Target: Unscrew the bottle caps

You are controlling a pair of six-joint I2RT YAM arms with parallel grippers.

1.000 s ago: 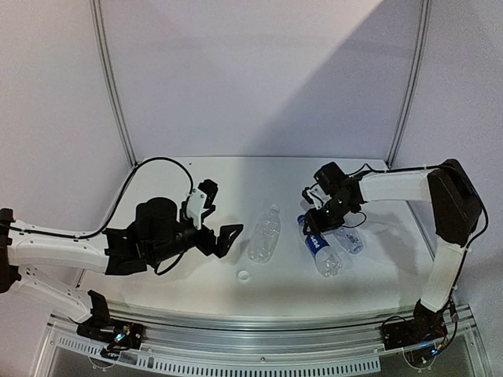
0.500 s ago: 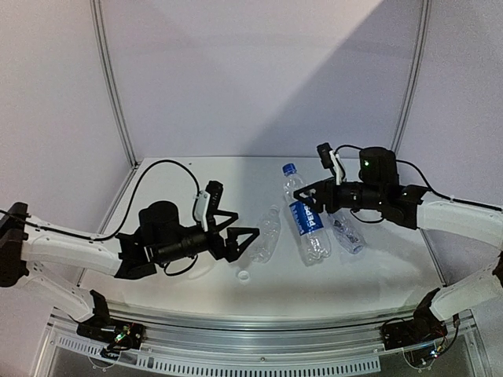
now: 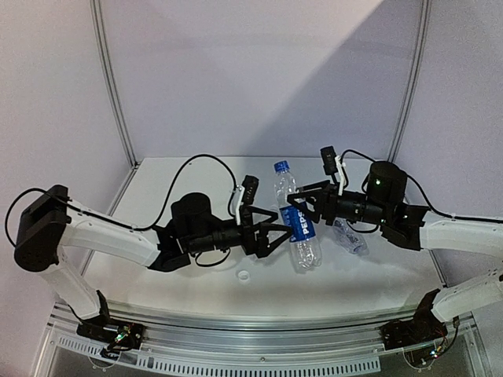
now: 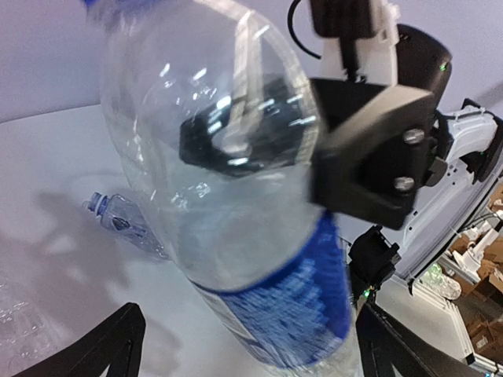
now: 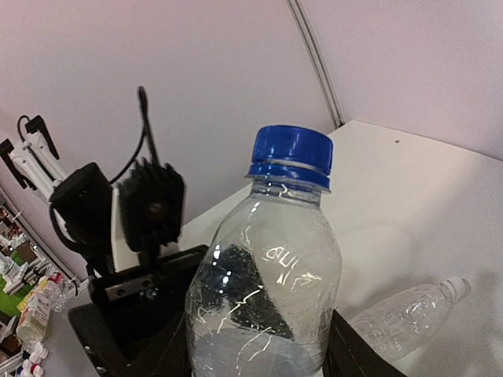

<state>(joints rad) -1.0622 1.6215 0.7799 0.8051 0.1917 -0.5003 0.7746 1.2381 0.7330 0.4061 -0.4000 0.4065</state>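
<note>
Loose cap: a white cap lay alone on the surface, nearest the arm bases, just in front of the left gripper.
Left gripper: the left gripper was spread wide, reaching in from the left. One finger stood on each side of the labelled bottle's lower half. No contact showed, and it held nothing.
Labelled bottle: the labelled bottle was held up in the air over the middle of the surface between the two grippers, nearly upright with its top leaning a little left. Its base was clear of the surface.
Right gripper: the right gripper came in from the right and was clamped on the bottle's clear upper body, above the blue label. One finger pressed the outside, and the other showed dark through the plastic.
Blue cap: the blue cap sat on the bottle's neck, above both grippers and clear of them.
Plain bottle: a plain bottle lay on its side just beside the right arm, behind the labelled bottle.
Second plain bottle: in the right wrist view, a second plain bottle lay on the surface beyond the held one, with a white cap on its neck.
</note>
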